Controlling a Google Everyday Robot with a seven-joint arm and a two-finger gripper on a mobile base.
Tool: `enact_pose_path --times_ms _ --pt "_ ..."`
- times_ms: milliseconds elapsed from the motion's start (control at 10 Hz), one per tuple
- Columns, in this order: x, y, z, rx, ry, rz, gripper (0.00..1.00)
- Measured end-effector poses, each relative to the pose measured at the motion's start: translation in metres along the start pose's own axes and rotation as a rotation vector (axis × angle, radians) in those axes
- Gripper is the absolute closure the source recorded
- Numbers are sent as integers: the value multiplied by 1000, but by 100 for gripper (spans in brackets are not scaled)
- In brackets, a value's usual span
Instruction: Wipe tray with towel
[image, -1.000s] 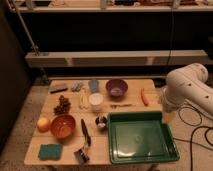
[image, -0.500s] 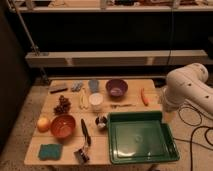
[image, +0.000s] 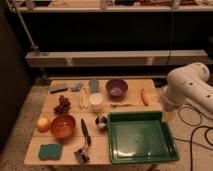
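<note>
Tray (image: 141, 140): sits on the front right corner of the tabletop (image: 130, 100). You see its long axis running left to right, parallel to the tabletop's front edge, with the open side up. Its right end slightly overhangs the tabletop edge.

Towel (image: 76, 86): lies rumpled in the back row, well apart from the tray. It is between a dark bar (image: 58, 90) on its left and the blue cup (image: 93, 85) on its right. You cannot read a clear long axis from the lump.

White arm (image: 187, 89): stands off the right side of the tabletop, just behind the tray's far right corner.

Tool: hidden from you, somewhere on that arm's side. You cannot tell whether it is released or clenched. Nothing touches the tray or the towel.

Also noted: purple bowl (image: 116, 88), orange bowl (image: 63, 126), teal pad (image: 50, 151).
</note>
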Motion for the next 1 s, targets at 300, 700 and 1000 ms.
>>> enact_pose_path --times_ms 300,700,1000 --pt "-49 -58 -31 89 -71 -74 35" --pt "-153 -133 -64 195 -196 -196 35" --pt "-223 -149 -71 251 -295 -269 35"
